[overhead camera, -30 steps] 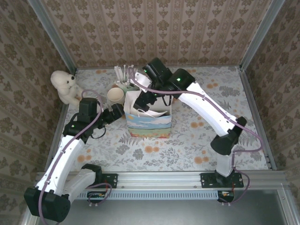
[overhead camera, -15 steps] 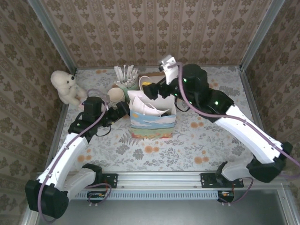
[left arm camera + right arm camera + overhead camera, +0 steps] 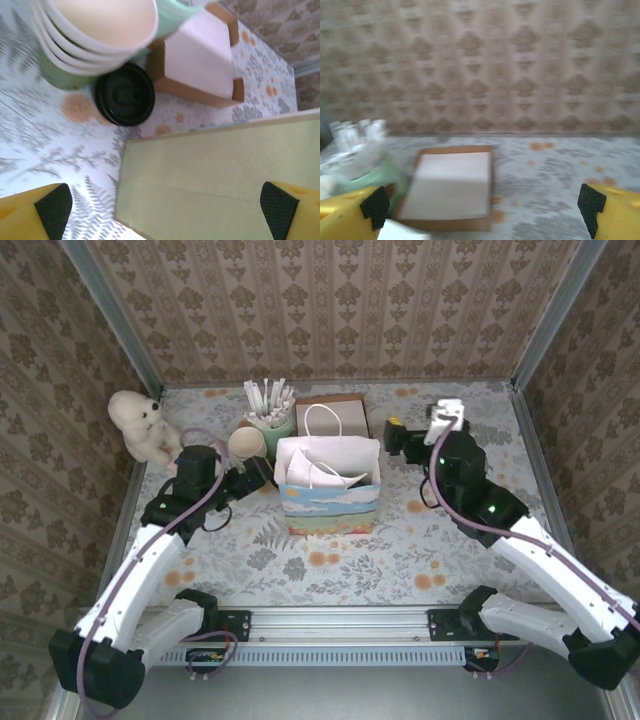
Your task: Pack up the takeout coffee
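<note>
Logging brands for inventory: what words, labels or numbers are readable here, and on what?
No readable text anywhere.
paper bag: a painted landscape, no words.
takeout coffee: any embossing on its black lid is too blurred to read.
cream cups, brown box: blank.

stack of cream paper cups (image 3: 100, 25) ahead of the left fingers (image 3: 52, 207); brown cardboard tray of white napkins (image 3: 445, 223) ahead of the right fingers (image 3: 375, 205).

Table (image 3: 330, 570) with bag (image 3: 328, 502), takeout coffee (image 3: 125, 93), cups (image 3: 246, 443), teddy (image 3: 140, 427)
</note>
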Tool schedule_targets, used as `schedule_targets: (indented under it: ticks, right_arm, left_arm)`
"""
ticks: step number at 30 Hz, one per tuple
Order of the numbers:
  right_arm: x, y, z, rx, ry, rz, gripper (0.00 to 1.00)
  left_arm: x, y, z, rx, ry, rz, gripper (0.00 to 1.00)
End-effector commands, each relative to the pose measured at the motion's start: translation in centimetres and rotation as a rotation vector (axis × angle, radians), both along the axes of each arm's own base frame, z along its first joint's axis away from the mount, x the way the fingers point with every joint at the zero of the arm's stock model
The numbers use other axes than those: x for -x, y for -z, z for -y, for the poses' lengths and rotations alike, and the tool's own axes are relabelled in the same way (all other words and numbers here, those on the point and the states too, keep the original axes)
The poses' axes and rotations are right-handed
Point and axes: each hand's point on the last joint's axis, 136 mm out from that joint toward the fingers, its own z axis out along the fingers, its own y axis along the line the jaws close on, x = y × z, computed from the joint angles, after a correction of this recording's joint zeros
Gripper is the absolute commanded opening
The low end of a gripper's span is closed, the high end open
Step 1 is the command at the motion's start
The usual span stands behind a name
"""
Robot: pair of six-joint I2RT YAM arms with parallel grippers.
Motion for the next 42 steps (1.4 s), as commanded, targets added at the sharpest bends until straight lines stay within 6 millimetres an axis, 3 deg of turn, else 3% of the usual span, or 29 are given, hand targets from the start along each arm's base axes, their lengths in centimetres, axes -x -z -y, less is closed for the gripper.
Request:
schedule_targets:
  ticks: [1,7,12,16,19,24,31,37,42]
  right_arm:
    - [1.0,1.2,7.1,-0.079,0.298,0.056,1.0]
    - [2.7,8.8,14.7,-0.143,0.559,-0.02,1.0]
    - [2.7,14.2,17.7,-0.118,0.61,-0.135,1.0]
    - [0.6,18.2,17.1,-0.097,0.458,-0.218,1.0]
    - [-0.3,20.1,16.8,-0.025,0.411,-0.281,1.0]
    - [-2.6,22.2,16.0,0.017,0.342,-0.302,1.0]
    - [-6.8,25.0,13.0,0.058,0.137,-0.325,1.0]
    - [-8.7,25.2,11.6,0.065,0.053,-0.319,1.0]
    - [-9.1,25.6,10.9,0.091,-0.001,-0.269,1.0]
  left_arm:
    - [-0.1,-1.9,-4.2,-0.16,-0.102,0.08,1.0]
    - [-1.2,-4.0,-9.8,-0.375,-0.296,0.196,1.0]
    - [-3.9,-3.2,-11.5,-0.586,-0.297,0.35,1.0]
    - [-5.0,-1.6,-14.8,-0.699,-0.437,0.403,1.0]
    - [-6.2,2.0,-15.1,-0.78,-0.369,0.397,1.0]
    - [-8.3,7.3,-10.5,-0.77,0.004,0.33,1.0]
    - [-11.3,10.9,-8.8,-0.742,0.161,0.353,1.0]
    - [-12.9,11.4,-7.5,-0.716,0.219,0.438,1.0]
    - [-13.5,11.5,-9.3,-0.624,0.163,0.463,1.0]
